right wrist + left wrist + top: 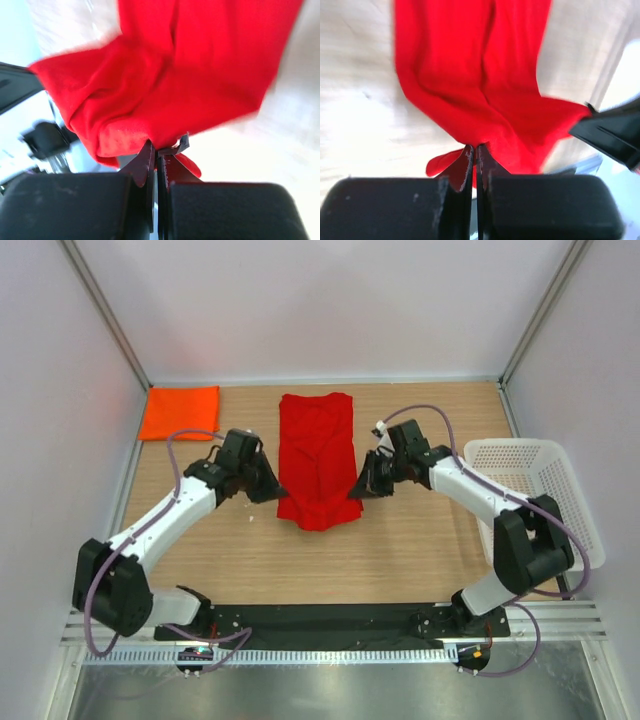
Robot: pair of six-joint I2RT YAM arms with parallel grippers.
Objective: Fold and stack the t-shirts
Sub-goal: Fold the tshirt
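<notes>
Pinching opposite edges of the red shirt, left jaws and right jaws clamp tight; orange shirt lies apart.

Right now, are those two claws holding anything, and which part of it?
Both hold the red t-shirt: the left gripper pinches its left edge toward the near end, the right gripper its right edge.

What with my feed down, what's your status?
Left gripper and right gripper shut on red t-shirt, near corners. Orange t-shirt folded, far left. Nothing blocking.
</notes>
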